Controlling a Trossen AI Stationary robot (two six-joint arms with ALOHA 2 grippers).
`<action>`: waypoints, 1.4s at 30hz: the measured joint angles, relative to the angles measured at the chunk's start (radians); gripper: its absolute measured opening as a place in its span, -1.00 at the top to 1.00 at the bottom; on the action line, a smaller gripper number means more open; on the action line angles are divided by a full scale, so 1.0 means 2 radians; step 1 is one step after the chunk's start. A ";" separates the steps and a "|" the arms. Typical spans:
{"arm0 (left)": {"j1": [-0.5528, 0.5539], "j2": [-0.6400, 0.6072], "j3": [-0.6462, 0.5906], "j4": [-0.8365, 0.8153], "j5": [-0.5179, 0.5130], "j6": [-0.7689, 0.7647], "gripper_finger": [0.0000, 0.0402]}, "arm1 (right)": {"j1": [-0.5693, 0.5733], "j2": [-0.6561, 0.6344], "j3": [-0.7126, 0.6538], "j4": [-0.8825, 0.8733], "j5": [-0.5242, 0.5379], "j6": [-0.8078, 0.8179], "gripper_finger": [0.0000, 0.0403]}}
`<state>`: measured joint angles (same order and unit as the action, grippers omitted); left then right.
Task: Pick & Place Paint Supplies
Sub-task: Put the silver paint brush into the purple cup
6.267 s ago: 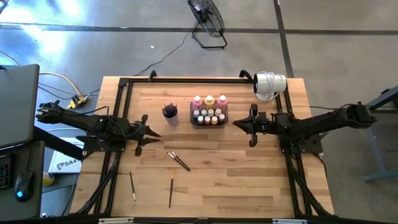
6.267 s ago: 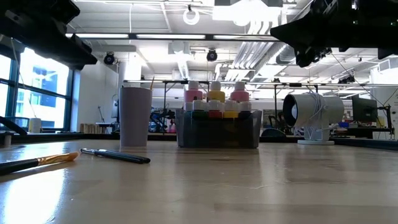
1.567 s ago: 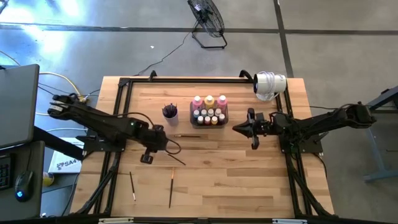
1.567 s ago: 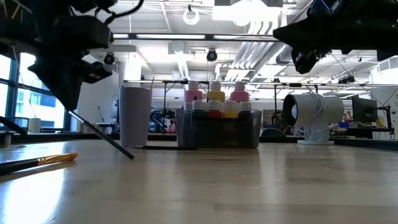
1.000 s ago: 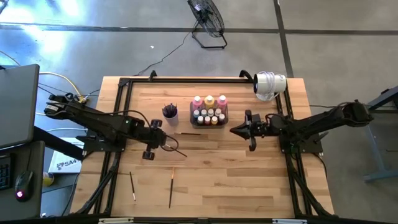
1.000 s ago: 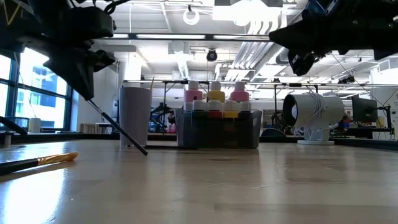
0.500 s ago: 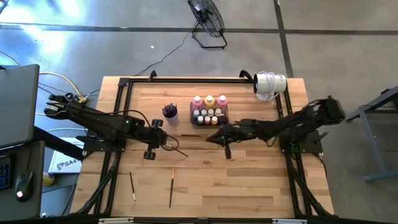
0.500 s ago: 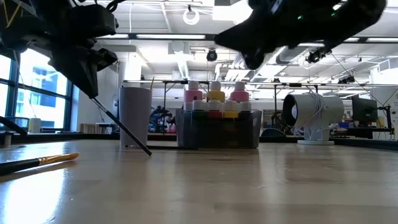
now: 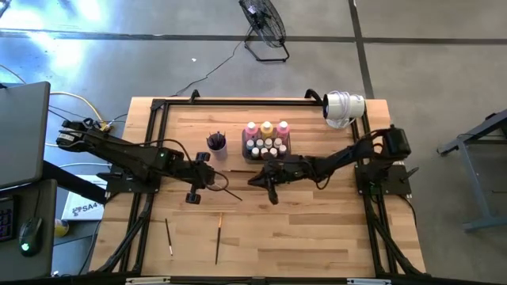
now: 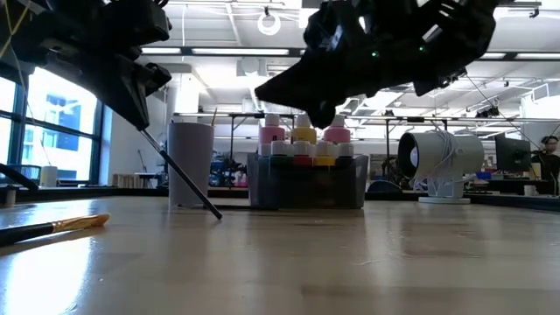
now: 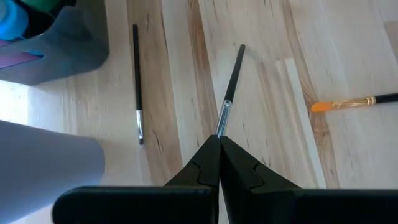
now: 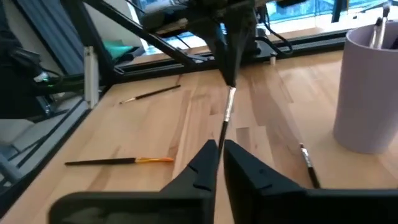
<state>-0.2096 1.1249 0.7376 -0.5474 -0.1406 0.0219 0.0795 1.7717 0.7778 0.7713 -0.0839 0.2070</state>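
My left gripper [image 9: 209,181] is shut on a thin dark paintbrush [image 9: 225,190] over the table's left middle. The brush slants down to the right, toward the tabletop. My right gripper [image 9: 253,180] reaches in from the right, just opening and holding nothing. Its fingertips [image 12: 208,152] stand just short of the brush's free end [image 12: 221,138]. The dark tray [image 9: 267,155] holds the pink and yellow-orange paint bottles [image 9: 267,128] and small capped ones. A purple cup [image 9: 216,143] stands left of it. Loose brushes [image 9: 238,171] [image 9: 169,236] [image 9: 218,237] lie flat on the wood. My left gripper pinches the paintbrush at its bristle end, just behind the silver ferrule [image 11: 225,111], between its two fingertips. The fingers slant down from the table's left and the brush runs on along their line. The handle's free end [image 10: 217,214] is low by the tabletop; whether it touches, I cannot tell.
A white round device [image 9: 343,107] stands at the far right corner. Black frame rails [image 9: 158,134] run along the table's left, far and right sides. Bare wood [image 9: 317,229] spreads across the near right half.
My right gripper has swept from the table's right side toward the middle and a little down, ending just right of the held brush. My left gripper has moved a little down and closed on the brush.
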 joint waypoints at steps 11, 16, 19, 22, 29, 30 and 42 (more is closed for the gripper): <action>0.000 0.000 0.000 0.015 0.000 0.000 1.00 | 0.006 0.035 0.059 -0.073 0.012 0.005 0.30; 0.000 0.000 0.000 0.018 0.000 0.000 1.00 | 0.006 0.035 0.061 -0.091 0.018 0.020 0.27; 0.000 0.000 0.000 0.021 0.000 0.000 1.00 | 0.006 0.035 0.062 -0.102 0.020 0.028 0.29; 0.000 0.000 0.000 0.023 0.000 0.000 1.00 | 0.008 0.035 0.061 -0.104 0.025 0.029 0.31; 0.000 0.000 0.000 0.026 0.000 0.000 1.00 | 0.016 0.066 0.072 -0.089 0.034 0.031 0.32; 0.000 0.000 0.000 0.027 0.000 0.000 1.00 | 0.017 0.080 0.081 -0.088 0.034 0.031 0.32; 0.000 0.000 0.000 0.034 0.007 0.000 1.00 | 0.019 0.167 0.172 -0.097 0.031 0.029 0.32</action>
<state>-0.2096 1.1248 0.7380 -0.4786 -0.1268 0.0212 0.1181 2.1059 1.1209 0.5776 -0.0216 0.2657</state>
